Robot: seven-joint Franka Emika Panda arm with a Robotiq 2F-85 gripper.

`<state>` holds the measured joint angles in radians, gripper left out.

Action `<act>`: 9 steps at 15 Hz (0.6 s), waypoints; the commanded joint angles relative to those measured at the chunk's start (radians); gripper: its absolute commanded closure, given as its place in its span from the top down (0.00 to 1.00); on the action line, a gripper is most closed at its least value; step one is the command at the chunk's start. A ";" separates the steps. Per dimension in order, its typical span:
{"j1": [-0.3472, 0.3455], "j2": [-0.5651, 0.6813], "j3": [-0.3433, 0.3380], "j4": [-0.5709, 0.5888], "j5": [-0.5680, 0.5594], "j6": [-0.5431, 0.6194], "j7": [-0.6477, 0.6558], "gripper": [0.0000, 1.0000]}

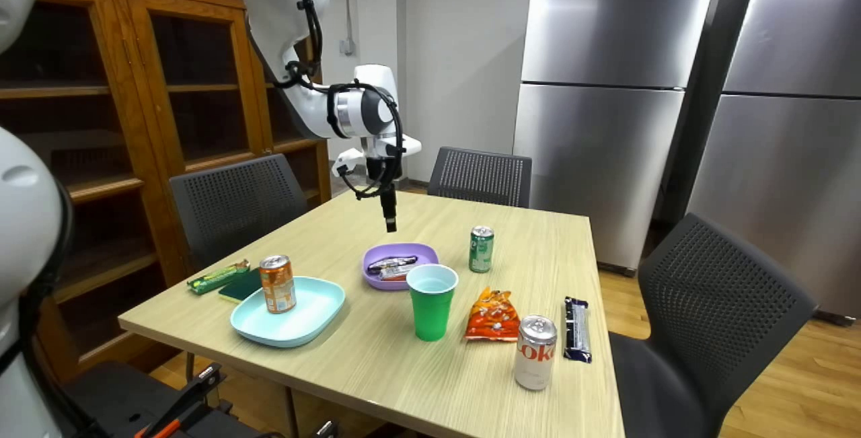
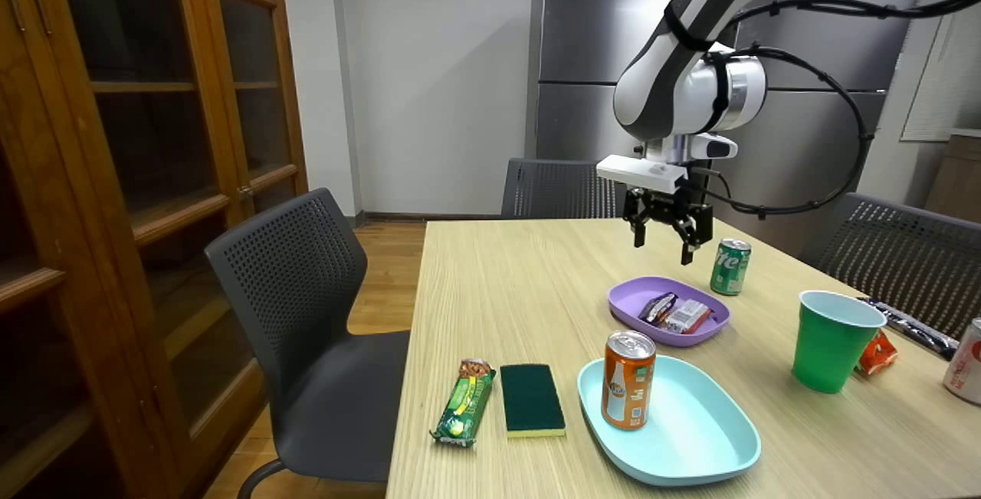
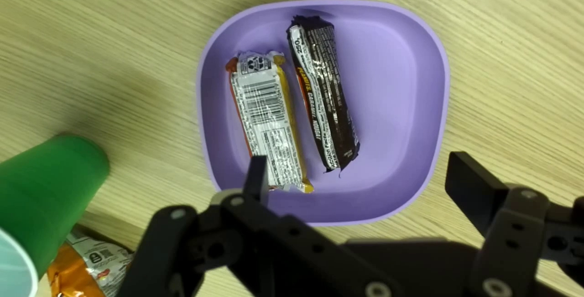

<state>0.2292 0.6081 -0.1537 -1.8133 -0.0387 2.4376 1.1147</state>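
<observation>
Wrist view, empty claw (image 3: 358, 176) spread wide, dark wrapper (image 3: 325, 91) lettered "PEANUTS, CARAMEL, NOUGAT", barcoded wrapper (image 3: 267, 114) alongside

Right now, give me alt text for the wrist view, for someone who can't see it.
A purple tray holds a silvery wrapped bar and a dark brown wrapped bar, side by side. The open gripper, holding nothing, spans the bottom edge. A green cup and an orange snack bag show at lower left.

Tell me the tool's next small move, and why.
Probably ease the open tool down toward the dark peanut-caramel-nougat bar: it hangs empty and clear of the purple tray, and in the wrist view that bar lies roughly crosswise to its closing direction.
</observation>
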 commanded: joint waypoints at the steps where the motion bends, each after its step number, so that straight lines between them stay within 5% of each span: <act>1: -0.020 0.036 0.010 0.062 0.020 -0.024 0.049 1.00; 9: -0.093 0.109 -0.010 0.176 0.082 -0.053 0.139 1.00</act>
<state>0.1660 0.6863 -0.1630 -1.7112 0.0181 2.4336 1.2147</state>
